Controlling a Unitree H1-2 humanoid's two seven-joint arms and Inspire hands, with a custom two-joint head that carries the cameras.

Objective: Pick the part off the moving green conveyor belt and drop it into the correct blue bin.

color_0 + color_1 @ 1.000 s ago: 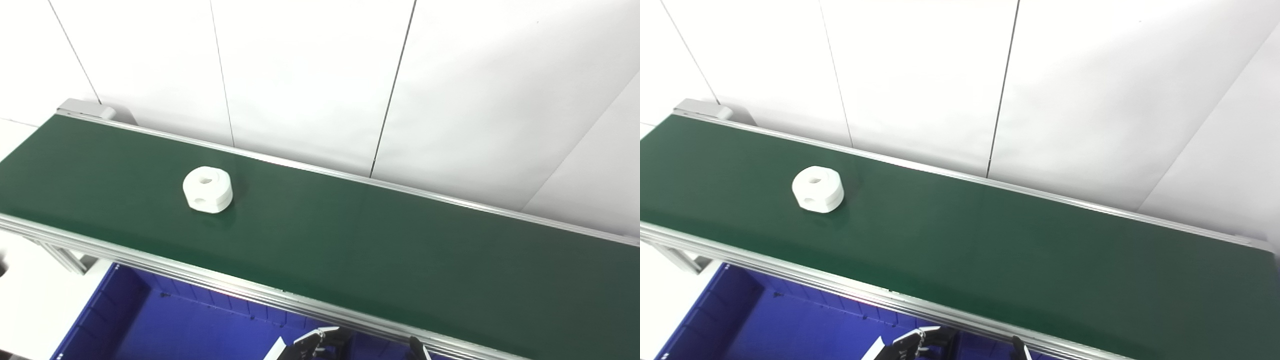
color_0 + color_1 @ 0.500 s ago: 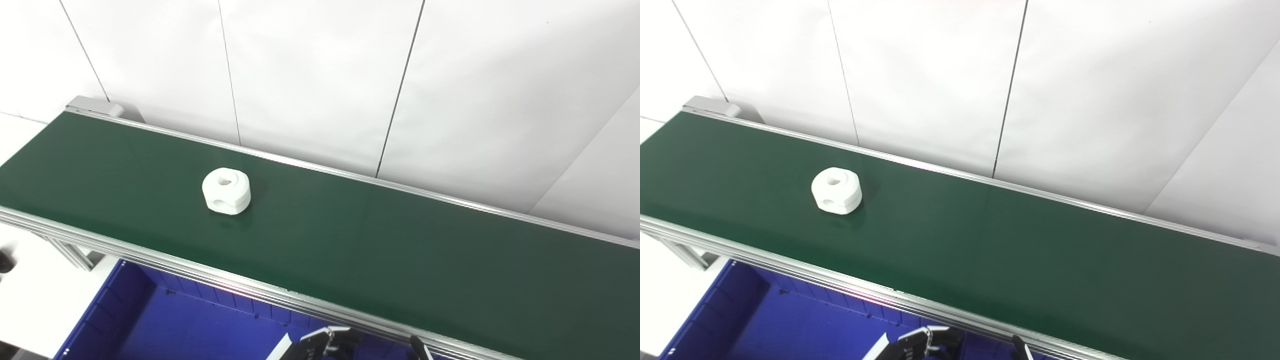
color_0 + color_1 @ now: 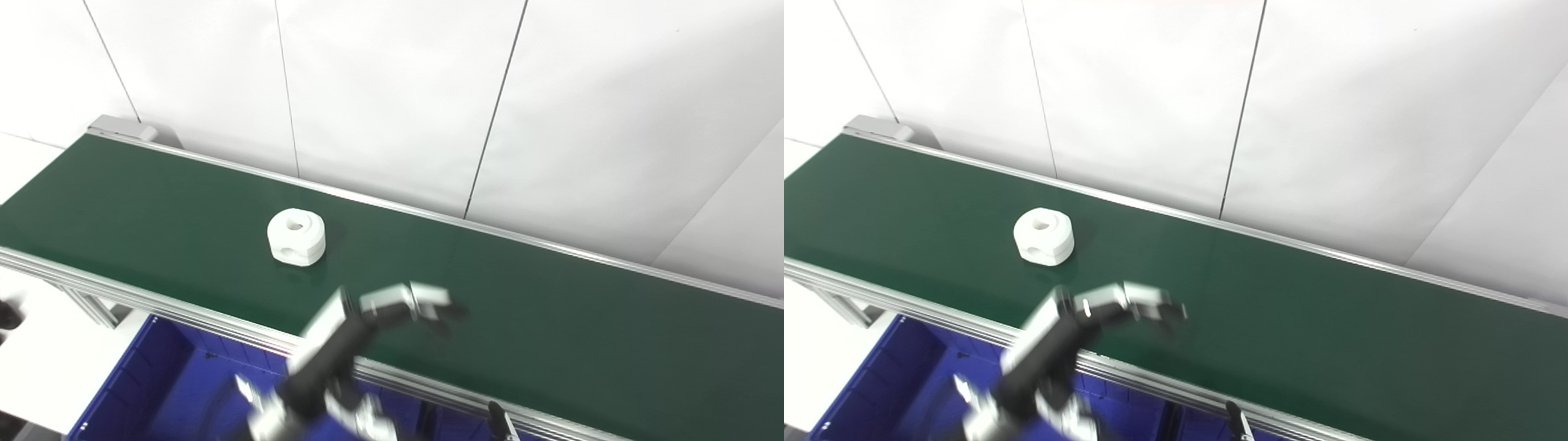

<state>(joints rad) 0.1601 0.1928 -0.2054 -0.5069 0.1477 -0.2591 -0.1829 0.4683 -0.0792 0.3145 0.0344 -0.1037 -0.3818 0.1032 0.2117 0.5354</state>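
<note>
White part [image 3: 296,237] on the green belt [image 3: 551,331], left of middle. Left hand [image 3: 407,304] above the belt's near side, right of the part and apart from it, holding nothing; too blurred to tell finger spread. Blue bin [image 3: 184,398] below the near rail. Right hand: only a dark tip [image 3: 497,419], state unclear.

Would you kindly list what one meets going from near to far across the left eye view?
Blue bin → near metal rail of the conveyor → left hand, blurred, over the green belt → white part → far rail → white wall.
</note>
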